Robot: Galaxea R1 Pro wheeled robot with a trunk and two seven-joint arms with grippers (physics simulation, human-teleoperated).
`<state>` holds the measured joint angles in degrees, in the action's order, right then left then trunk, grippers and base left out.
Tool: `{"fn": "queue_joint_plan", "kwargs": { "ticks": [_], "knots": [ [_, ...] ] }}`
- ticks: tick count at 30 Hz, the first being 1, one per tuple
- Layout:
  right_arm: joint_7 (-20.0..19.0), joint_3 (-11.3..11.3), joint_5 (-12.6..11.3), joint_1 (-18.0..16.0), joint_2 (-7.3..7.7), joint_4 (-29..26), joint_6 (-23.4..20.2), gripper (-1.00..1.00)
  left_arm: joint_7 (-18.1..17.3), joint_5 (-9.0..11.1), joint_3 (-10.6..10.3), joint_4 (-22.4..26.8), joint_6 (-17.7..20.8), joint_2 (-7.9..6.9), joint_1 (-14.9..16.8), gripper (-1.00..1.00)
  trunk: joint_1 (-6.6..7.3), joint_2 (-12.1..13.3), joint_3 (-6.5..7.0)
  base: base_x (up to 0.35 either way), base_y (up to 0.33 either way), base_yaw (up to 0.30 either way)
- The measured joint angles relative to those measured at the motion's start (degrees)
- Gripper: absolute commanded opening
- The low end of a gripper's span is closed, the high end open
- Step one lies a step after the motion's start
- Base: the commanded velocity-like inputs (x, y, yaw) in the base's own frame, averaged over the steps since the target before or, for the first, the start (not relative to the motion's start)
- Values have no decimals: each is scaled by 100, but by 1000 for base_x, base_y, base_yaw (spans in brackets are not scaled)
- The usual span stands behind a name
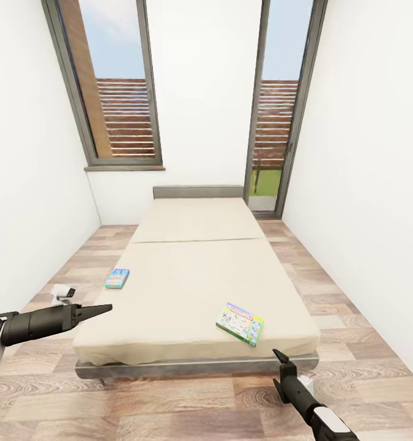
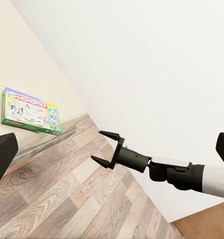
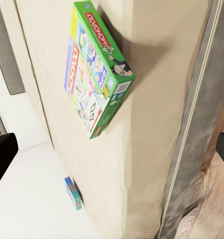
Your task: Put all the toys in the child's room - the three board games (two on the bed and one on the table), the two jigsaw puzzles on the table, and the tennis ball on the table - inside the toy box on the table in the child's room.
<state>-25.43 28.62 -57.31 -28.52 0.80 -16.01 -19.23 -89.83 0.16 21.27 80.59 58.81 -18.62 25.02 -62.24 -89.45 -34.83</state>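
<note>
- Because the robot stands at the foot of the long beige-covered bed [image 1: 194,288] with neither arm yet over it, both flat printed game boxes lie untouched on the mattress, which suggests the approach step is in hand, not a pick.
- The green-edged rectangular board game box [image 1: 240,323] lies flat near the foot edge of the bed, toward its right corner. It sits skewed to the edges, with one corner close to the foot edge; that corner looks the easier place to pinch.
- The smaller blue rectangular board game box [image 1: 117,278] lies flat at the left edge of the bed, farther up from the foot, well apart from the green one.
- The right gripper [image 1: 280,355] hovers low over the wood-plank floor [image 1: 169,404] just off the foot edge, below the green box; seen from the left wrist [image 2: 106,148], its jaws stand wide, holding nothing.
- The left gripper [image 1: 102,308] reaches in beside the left edge near the foot corner; whether its jaws are parted I cannot tell.
- The right arm is nearer the green box, so it seems the likely first pick.
</note>
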Motion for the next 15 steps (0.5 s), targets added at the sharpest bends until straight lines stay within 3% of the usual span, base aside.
{"fn": "queue_joint_plan", "kwargs": {
  "ticks": [15],
  "knots": [
    [0,0,0,0,0,0,11,100,0,0,0,0,0,-3,0,100,-330,-602,-269,0,0,0]
  ]
}}
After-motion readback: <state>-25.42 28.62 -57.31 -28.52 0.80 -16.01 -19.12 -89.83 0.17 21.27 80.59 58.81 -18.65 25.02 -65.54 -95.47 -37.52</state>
